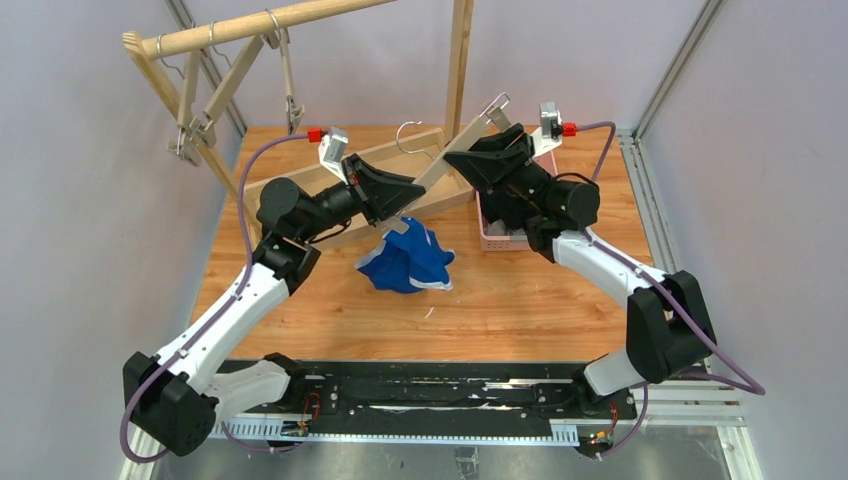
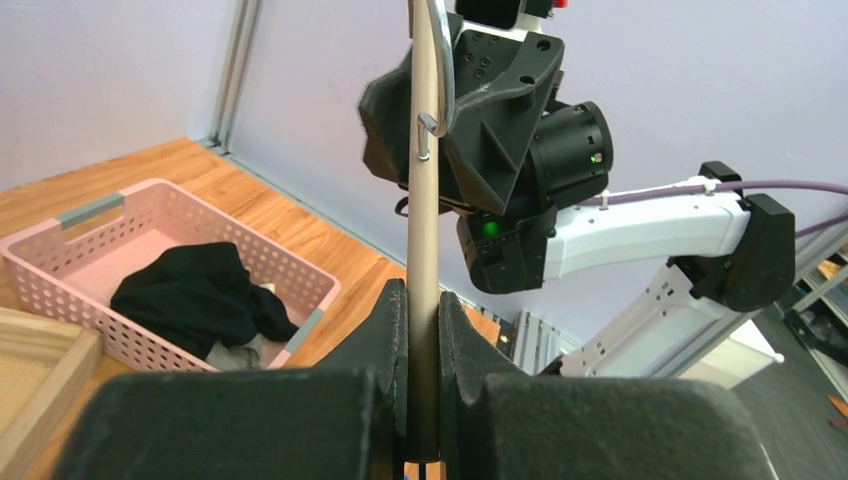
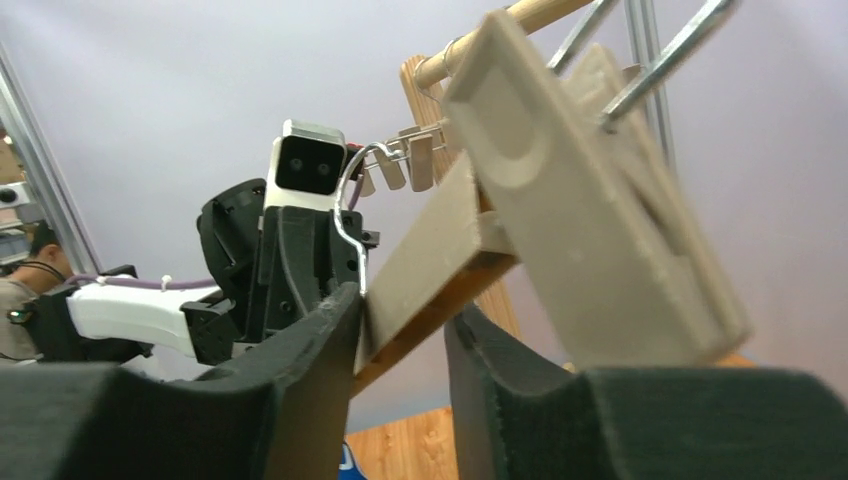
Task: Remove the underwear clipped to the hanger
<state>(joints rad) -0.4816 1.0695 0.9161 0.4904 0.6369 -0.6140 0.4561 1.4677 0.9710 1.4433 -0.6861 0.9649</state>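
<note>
A beige clip hanger is held aslant above the table. My left gripper is shut on its bar, which shows clamped between the jaws in the left wrist view. My right gripper is open around the bar's upper end, just below the end clip; the bar touches only one finger. The blue underwear hangs from the hanger's lower clip clear of the table. The black underwear and the grey underwear lie in the pink basket.
The pink basket stands right of centre, partly under my right arm. A shallow wooden tray lies behind my left gripper. A wooden rack with empty clip hangers stands at the back left.
</note>
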